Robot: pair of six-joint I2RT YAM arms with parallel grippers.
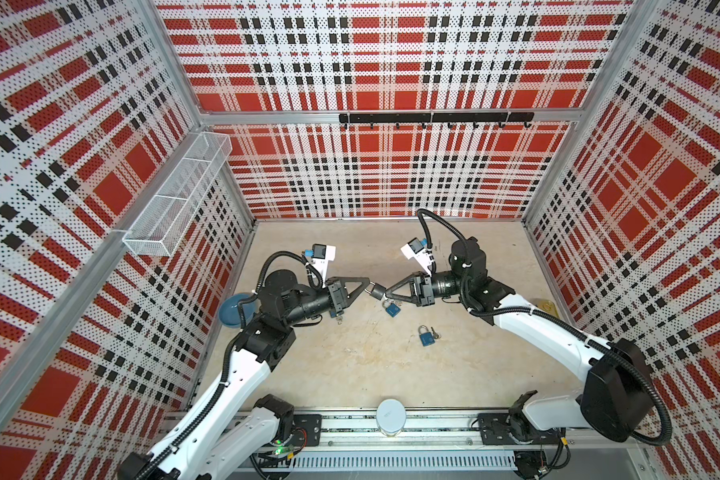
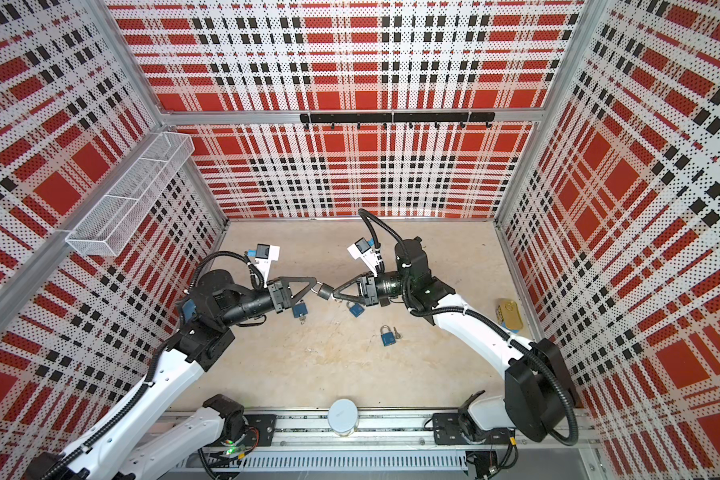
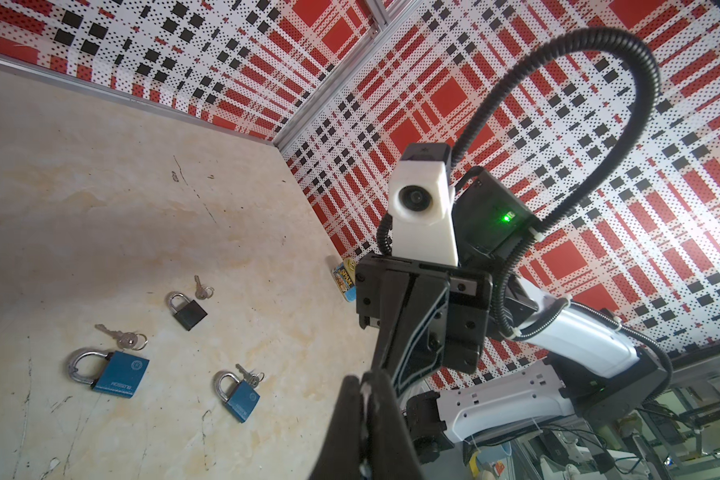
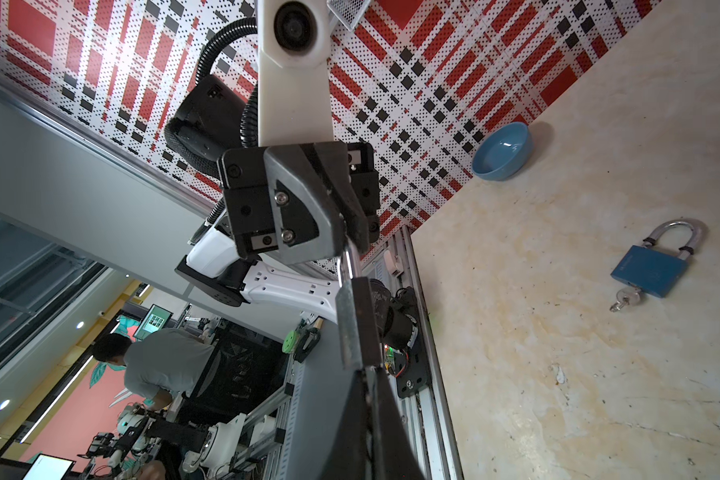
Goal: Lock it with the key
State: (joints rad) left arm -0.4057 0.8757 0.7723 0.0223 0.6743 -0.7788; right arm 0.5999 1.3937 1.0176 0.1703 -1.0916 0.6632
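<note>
Hanging in the air over the middle of the table (image 1: 350, 374), the black padlock (image 1: 378, 292) is held between the two arms in both top views. The left gripper (image 1: 369, 286) pinches its silver shackle (image 4: 346, 266), and the right gripper (image 1: 388, 294) has its jaws pressed together at the opposite end of the body, where any key is hidden from sight. Just beneath lies a blue padlock (image 1: 391, 309), a second blue padlock (image 1: 426, 336) lies nearer the front beside a small key (image 1: 434, 332), a blue bowl (image 1: 235, 309) sits by the left wall and a yellow tin (image 1: 547, 308) by the right.
</note>
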